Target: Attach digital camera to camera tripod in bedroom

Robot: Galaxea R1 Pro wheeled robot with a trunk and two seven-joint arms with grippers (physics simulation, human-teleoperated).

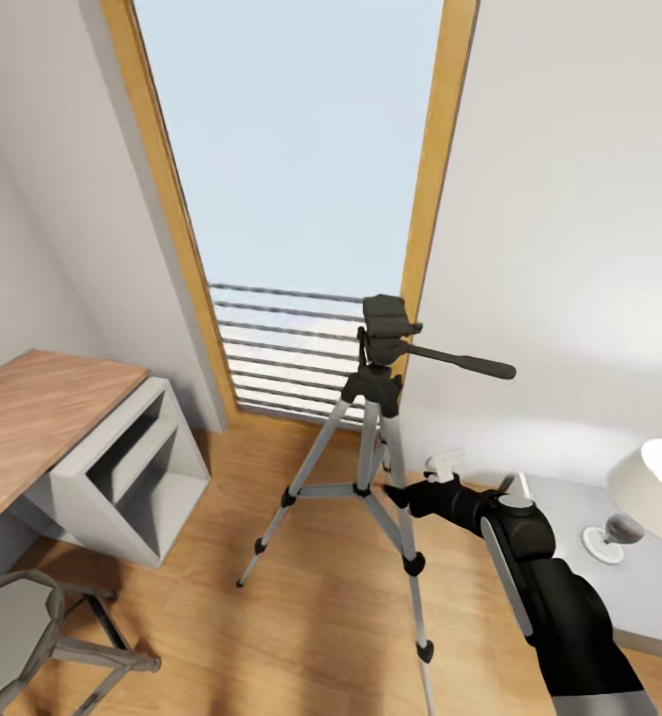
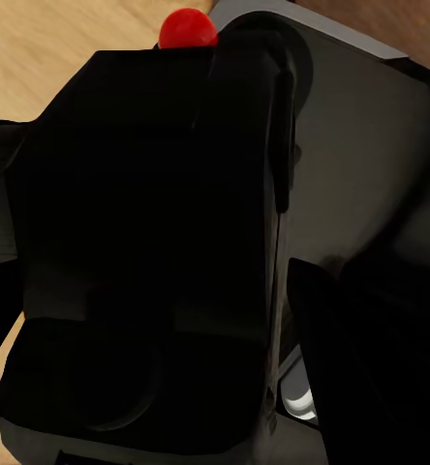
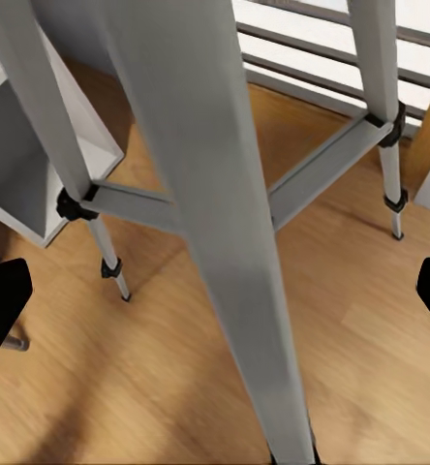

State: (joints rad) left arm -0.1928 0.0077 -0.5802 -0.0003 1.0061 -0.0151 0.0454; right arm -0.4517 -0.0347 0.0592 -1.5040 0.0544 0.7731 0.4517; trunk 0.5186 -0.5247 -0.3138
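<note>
Your right gripper (image 3: 215, 291), fingers spread wide, faces a near leg of the camera tripod (image 1: 376, 438) by the window, while your left gripper holds the digital camera (image 2: 147, 242) away from the tripod.

I see a tall wood-framed window (image 1: 301, 179) at frame centre, with horizontal rails (image 1: 281, 348) across its lower part. Wood floor (image 1: 271, 636) fills the bottom; a desk (image 1: 33, 418) sits lower left, a white lamp (image 1: 649, 487) lower right.
</note>
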